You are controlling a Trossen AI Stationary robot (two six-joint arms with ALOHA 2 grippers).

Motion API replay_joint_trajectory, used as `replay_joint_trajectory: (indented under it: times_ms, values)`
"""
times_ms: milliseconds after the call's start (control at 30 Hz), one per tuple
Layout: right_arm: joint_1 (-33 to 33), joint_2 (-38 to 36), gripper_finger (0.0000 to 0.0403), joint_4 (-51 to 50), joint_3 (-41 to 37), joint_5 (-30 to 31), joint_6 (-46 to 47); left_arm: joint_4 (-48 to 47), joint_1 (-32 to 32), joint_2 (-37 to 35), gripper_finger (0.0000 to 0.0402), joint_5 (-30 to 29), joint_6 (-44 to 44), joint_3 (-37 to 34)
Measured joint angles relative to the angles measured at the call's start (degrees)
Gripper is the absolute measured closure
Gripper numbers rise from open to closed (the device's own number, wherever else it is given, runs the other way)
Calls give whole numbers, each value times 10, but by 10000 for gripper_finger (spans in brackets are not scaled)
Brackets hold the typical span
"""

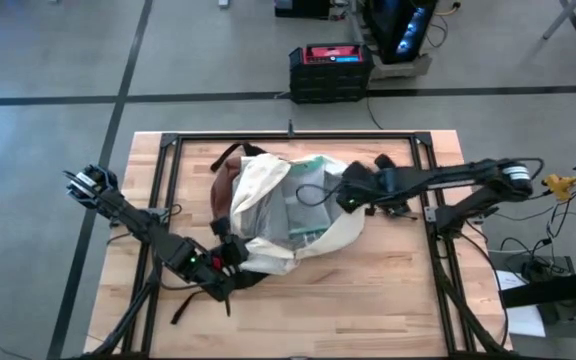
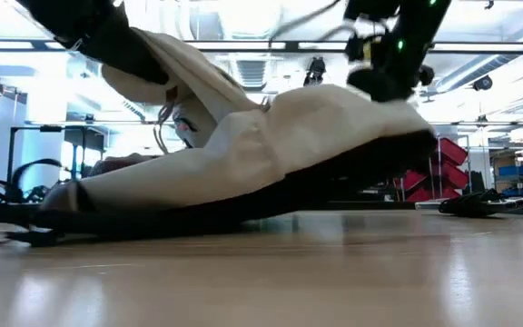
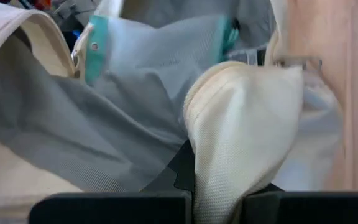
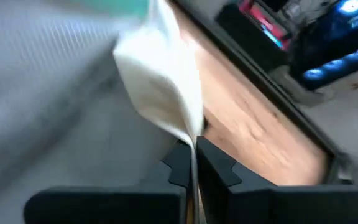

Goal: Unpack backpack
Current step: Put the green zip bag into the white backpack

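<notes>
High view: I am looking straight down on the wooden tabletop (image 1: 368,300), where the backpack (image 1: 268,195) is lying on its side near the middle, inside a black frame (image 1: 168,150). Its cream fabric is spreading open, and a clear teal-edged pouch (image 1: 303,215) is showing in the grey-lined opening. The left claw (image 1: 230,252) is sitting at the near left edge of the opening; the right claw (image 1: 346,198) is sitting at the opposite edge, toward the right.

Low view: I am seeing the backpack (image 2: 280,154) as a cream mound resting on the tabletop (image 2: 261,272), with its dark underside touching the wood. One arm is entering at the upper left and lifting a fold of the fabric; the other is coming in at the upper right above the mound.

Left wrist view: the left claw (image 3: 213,202) is pinching a cream fold of the backpack (image 3: 247,124) between its two dark fingers (image 3: 110,208). The grey lining and the pouch (image 3: 160,46) are lying beyond.

Right wrist view: the right claw (image 4: 194,165) is standing clamped on a thin cream edge of the backpack (image 4: 163,87), with the fabric running between its fingers (image 4: 179,163). The tabletop (image 4: 253,124) is showing beyond.
</notes>
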Motion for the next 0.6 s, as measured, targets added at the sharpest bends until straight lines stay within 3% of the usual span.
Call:
replay_joint_trajectory:
  times_ms: [133,233,367,500,600]
  values:
    - [26,-52,402,129,-52,-42,-9,0,-12,0,400,0,56,3]
    - [50,-79,402,298,-92,-132,-42,4,-13,-1,400,-18,96,9]
    - [54,-97,402,286,-105,-67,-20,0,-12,-11,400,-61,134,14]
    - [87,-97,403,433,-112,-139,-106,-9,-15,-33,400,-107,140,16]
    - [105,-96,403,436,-111,-89,-123,-37,-16,-59,400,-172,138,16]
